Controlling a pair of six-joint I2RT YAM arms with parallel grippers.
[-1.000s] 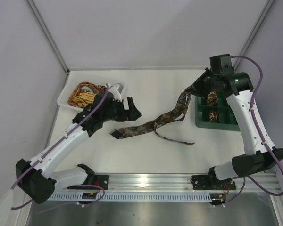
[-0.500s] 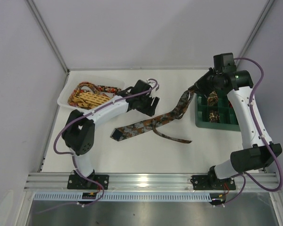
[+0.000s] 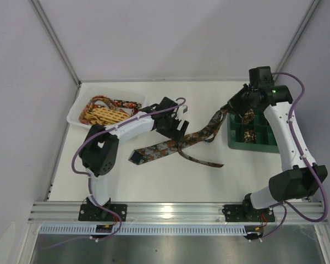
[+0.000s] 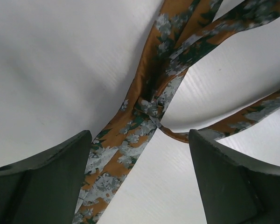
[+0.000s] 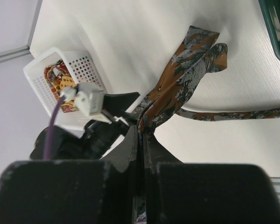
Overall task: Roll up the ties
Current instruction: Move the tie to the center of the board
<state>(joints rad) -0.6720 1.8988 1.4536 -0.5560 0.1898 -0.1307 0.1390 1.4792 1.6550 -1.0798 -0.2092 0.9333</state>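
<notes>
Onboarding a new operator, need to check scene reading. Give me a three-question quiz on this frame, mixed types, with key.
1. True or false: the left tool is open over the crossing of the mottled tie.
2. Which is shut on that tie? A: left tool. B: right tool. C: neither.
3. Fill in: the loose ties at far left lie in a ____ basket.

Key: 1 true; 2 B; 3 white.
</notes>
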